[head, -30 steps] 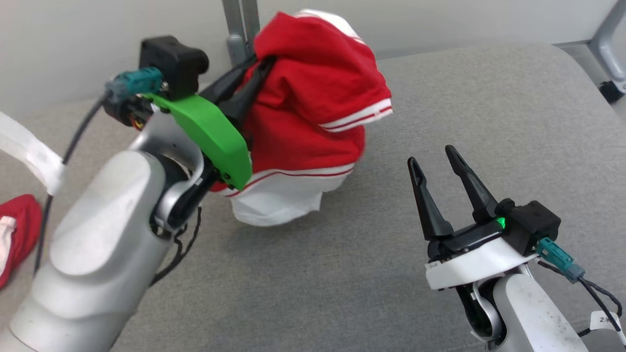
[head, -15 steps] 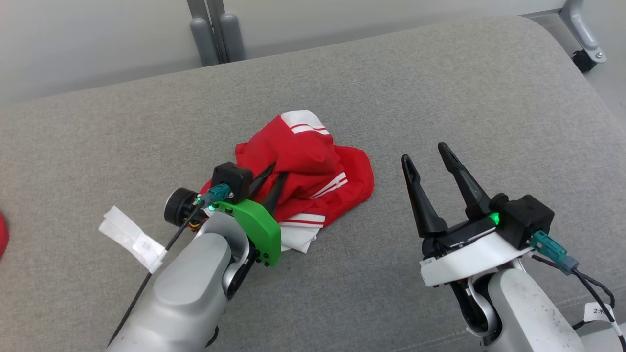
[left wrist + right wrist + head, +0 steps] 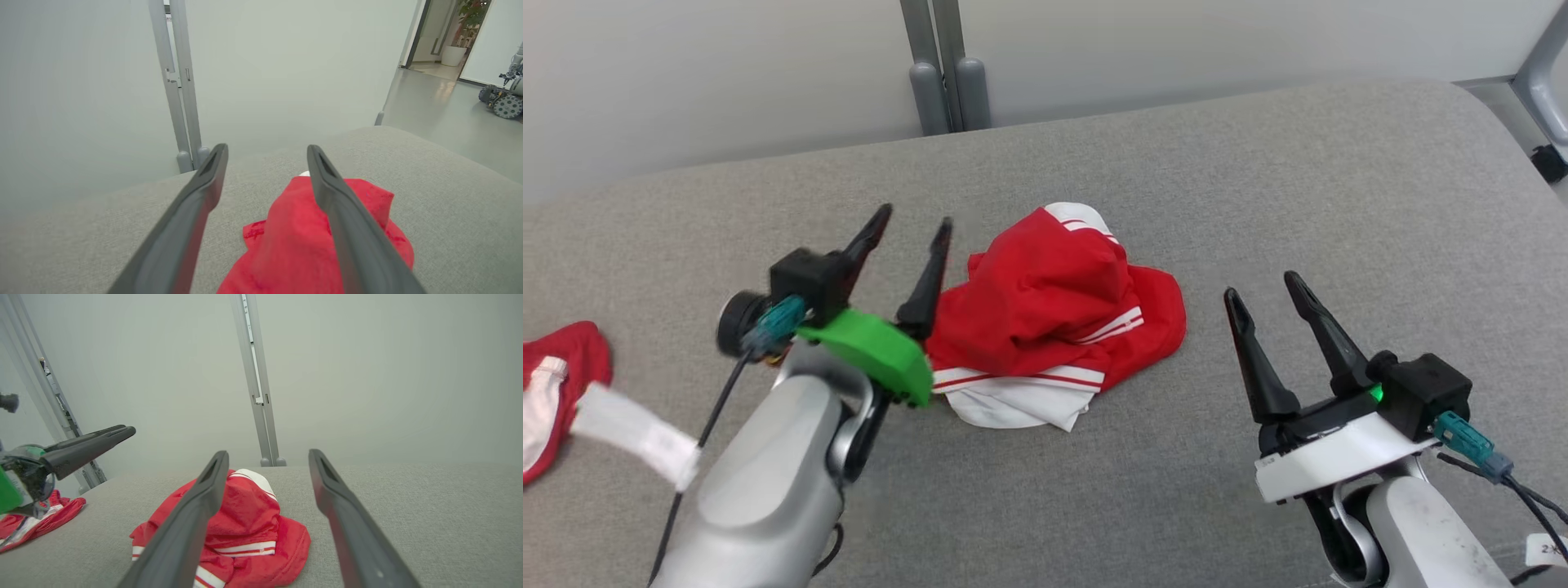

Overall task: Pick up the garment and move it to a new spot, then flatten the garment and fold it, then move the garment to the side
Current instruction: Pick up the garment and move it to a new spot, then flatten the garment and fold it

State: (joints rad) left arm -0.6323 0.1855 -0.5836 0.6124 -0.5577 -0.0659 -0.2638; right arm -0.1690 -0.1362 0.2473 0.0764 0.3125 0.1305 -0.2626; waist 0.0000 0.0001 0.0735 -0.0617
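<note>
The garment (image 3: 1054,327) is a red piece with white stripes and white trim, lying crumpled in a heap on the grey cushion (image 3: 1258,196). My left gripper (image 3: 913,220) hovers open just left of the heap, with nothing between its fingers; in the left wrist view the garment (image 3: 294,249) lies below the left gripper (image 3: 266,152). My right gripper (image 3: 1264,286) stands open to the right of the heap, a short gap away. In the right wrist view the garment (image 3: 253,522) lies ahead of the right gripper (image 3: 267,456).
A second red and white cloth (image 3: 556,384) lies at the cushion's left edge, also seen as a cloth (image 3: 45,518) in the right wrist view. Grey metal posts (image 3: 943,73) and a pale wall stand behind the cushion. A wheeled machine (image 3: 504,100) is parked on the floor far right.
The left gripper lowered the garment onto the cushion, opened and drew back to the left and up. The garment now lies free. The right gripper stayed open; the head camera shifted.
</note>
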